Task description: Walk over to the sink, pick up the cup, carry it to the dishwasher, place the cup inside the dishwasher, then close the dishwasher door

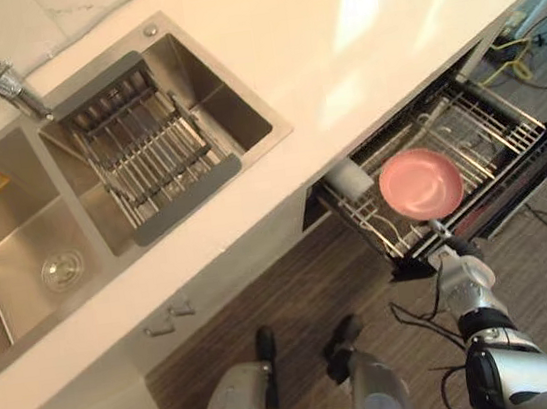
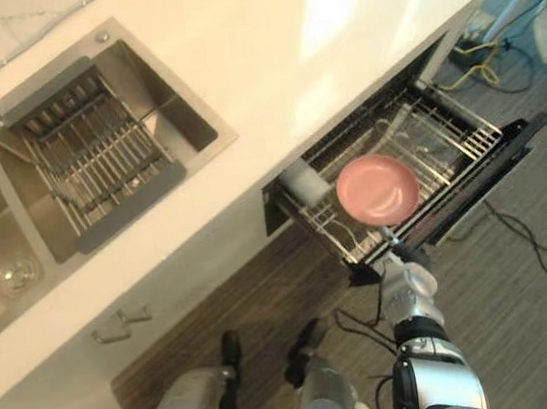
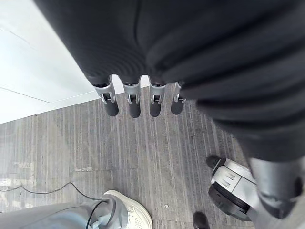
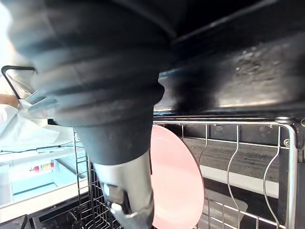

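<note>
White, the cup (image 1: pixel 351 176) is seen in the eye views standing in the open dishwasher rack (image 1: pixel 496 130) beside a pink plate (image 1: pixel 420 183), so placing is judged done. The right hand (image 1: pixel 448 245) is set at the front edge, likely for closing. In the left wrist view, the left hand (image 3: pixel 133 102) is hung idle, fingers straight. In the right wrist view, the right hand's grip cannot be told.

The left hand (image 3: pixel 134 108) hung with straight fingers above a grey plank floor (image 3: pixel 167 152); a person's white shoe (image 3: pixel 129 215) stood at six o'clock from them.

Pink plate (image 1: pixel 420 183) stands on edge in the open dishwasher's (image 1: pixel 539 165) pulled-out rack (image 1: pixel 493 123), before my right hand (image 1: pixel 454 259); white cup (image 1: pixel 349 176) in its counter-side corner.
</note>
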